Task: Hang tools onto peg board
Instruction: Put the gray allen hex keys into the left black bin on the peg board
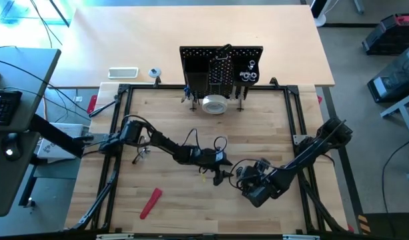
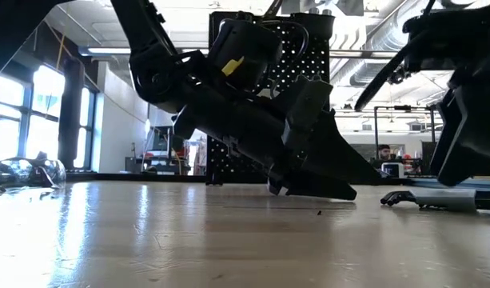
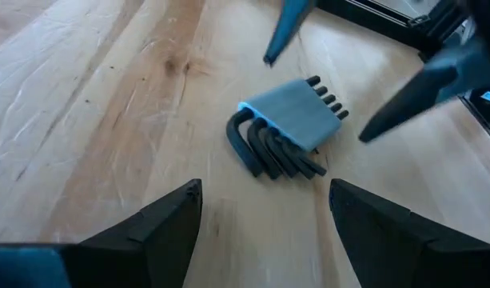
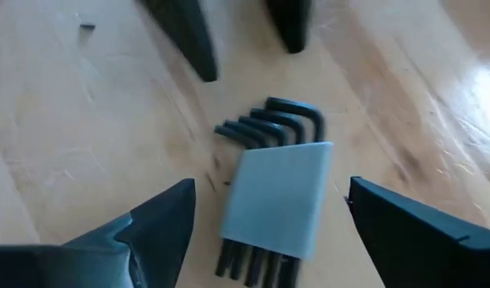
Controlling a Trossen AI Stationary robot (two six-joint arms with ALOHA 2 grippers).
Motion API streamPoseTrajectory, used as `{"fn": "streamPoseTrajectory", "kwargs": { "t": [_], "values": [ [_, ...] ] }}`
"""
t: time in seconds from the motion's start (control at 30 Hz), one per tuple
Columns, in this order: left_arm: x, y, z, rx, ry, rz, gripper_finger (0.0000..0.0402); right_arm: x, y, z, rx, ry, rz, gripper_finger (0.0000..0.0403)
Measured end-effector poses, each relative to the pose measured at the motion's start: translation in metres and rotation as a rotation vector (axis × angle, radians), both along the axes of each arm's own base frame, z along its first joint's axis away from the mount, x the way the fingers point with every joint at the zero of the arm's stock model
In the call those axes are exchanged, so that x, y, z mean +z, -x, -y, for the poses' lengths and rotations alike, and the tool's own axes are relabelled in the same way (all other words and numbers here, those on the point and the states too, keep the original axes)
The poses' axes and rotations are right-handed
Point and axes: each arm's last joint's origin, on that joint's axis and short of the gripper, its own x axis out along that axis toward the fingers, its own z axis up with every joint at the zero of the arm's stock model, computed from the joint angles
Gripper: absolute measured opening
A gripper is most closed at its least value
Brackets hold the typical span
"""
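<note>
In wrist and low views only: hex-key set (image 3: 286,128) visible; claws (image 4: 260,232) apart.

Both open grippers crowd the blue-sleeved set of dark hex keys (image 3: 284,132) from opposite sides; bare wooden tabletop (image 1: 191,207) all around, black perforated peg board (image 1: 221,67) well apart.
</note>
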Motion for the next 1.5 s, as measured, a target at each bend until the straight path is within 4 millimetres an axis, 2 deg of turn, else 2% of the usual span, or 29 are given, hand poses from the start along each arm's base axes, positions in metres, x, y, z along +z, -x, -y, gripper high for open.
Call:
{"fn": "streamPoseTrajectory", "kwargs": {
  "t": [0.2, 0.3, 0.37, 0.47, 0.53, 0.6, 0.63, 0.73, 0.87, 1.13, 1.27, 1.4, 1.5],
  "values": [
    [0.001, 0.0, -0.001, -0.01, 0.006, 0.006, 0.0266, -0.025, -0.01, 0.0, -0.007, -0.004, -0.067, 0.0316],
    [0.001, -0.001, 0.0, -0.021, 0.011, 0.009, 0.0266, -0.035, -0.012, -0.001, -0.032, 0.0, -0.085, 0.0296],
    [0.001, -0.001, 0.0, -0.026, 0.013, 0.008, 0.0266, -0.038, -0.013, -0.001, -0.033, 0.009, -0.081, 0.0264],
    [0.001, -0.001, 0.0, -0.039, 0.019, 0.009, 0.0266, -0.038, -0.014, -0.001, -0.031, 0.027, -0.067, 0.0194],
    [0.001, -0.001, 0.0, -0.055, 0.024, 0.01, 0.0266, -0.037, -0.014, 0.0, -0.035, 0.05, -0.047, 0.0174],
    [0.002, -0.001, -0.001, -0.07, 0.034, 0.011, 0.0266, -0.037, -0.014, 0.001, -0.041, 0.072, -0.032, 0.0103],
    [0.002, -0.001, -0.001, -0.078, 0.038, 0.011, 0.0266, -0.036, -0.014, 0.001, -0.043, 0.084, -0.021, 0.008],
    [0.002, -0.001, -0.001, -0.096, 0.046, 0.014, 0.0266, -0.037, -0.013, 0.0, -0.03, 0.122, -0.018, 0.0038],
    [0.002, -0.001, -0.001, -0.102, 0.04, 0.015, 0.0266, -0.036, -0.014, -0.001, -0.02, 0.119, -0.02, 0.0004],
    [0.002, -0.001, -0.001, -0.115, 0.029, 0.015, 0.0267, -0.036, -0.014, -0.002, -0.006, 0.121, -0.017, 0.0001],
    [0.002, -0.001, -0.001, -0.116, 0.026, 0.014, 0.0267, -0.026, -0.015, -0.009, 0.023, 0.16, 0.014, 0.0005],
    [0.002, -0.001, -0.001, -0.122, 0.024, 0.013, 0.0267, -0.006, -0.013, -0.015, 0.056, 0.193, 0.038, 0.0036],
    [0.002, -0.001, -0.001, -0.122, 0.024, 0.015, 0.0267, 0.001, -0.008, -0.015, 0.063, 0.207, 0.032, 0.0078]
  ]
}}
